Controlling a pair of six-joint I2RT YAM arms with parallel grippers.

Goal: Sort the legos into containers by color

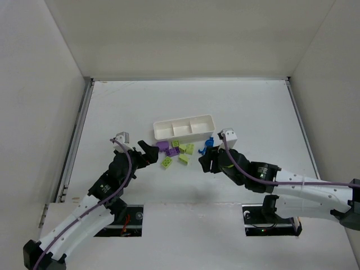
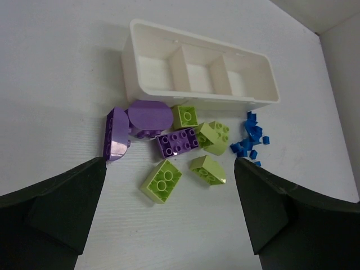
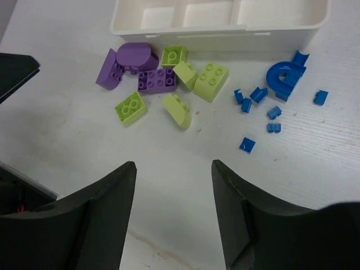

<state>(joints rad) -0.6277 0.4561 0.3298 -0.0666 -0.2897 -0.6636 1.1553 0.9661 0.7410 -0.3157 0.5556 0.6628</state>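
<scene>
White three-compartment tray [image 2: 247, 100], frame top; purple bricks [image 2: 147, 115], lime bricks [image 2: 162, 180] and blue bricks [image 2: 251, 138] lie loose below. Left gripper [image 2: 170, 163] spread wide and right gripper [image 3: 173, 164] half open, both empty.

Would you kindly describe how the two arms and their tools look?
Both the left arm and right arm have white shells, black joints and a purple cable along them. The left tool and right tool are black, with broad dark fingers.
</scene>
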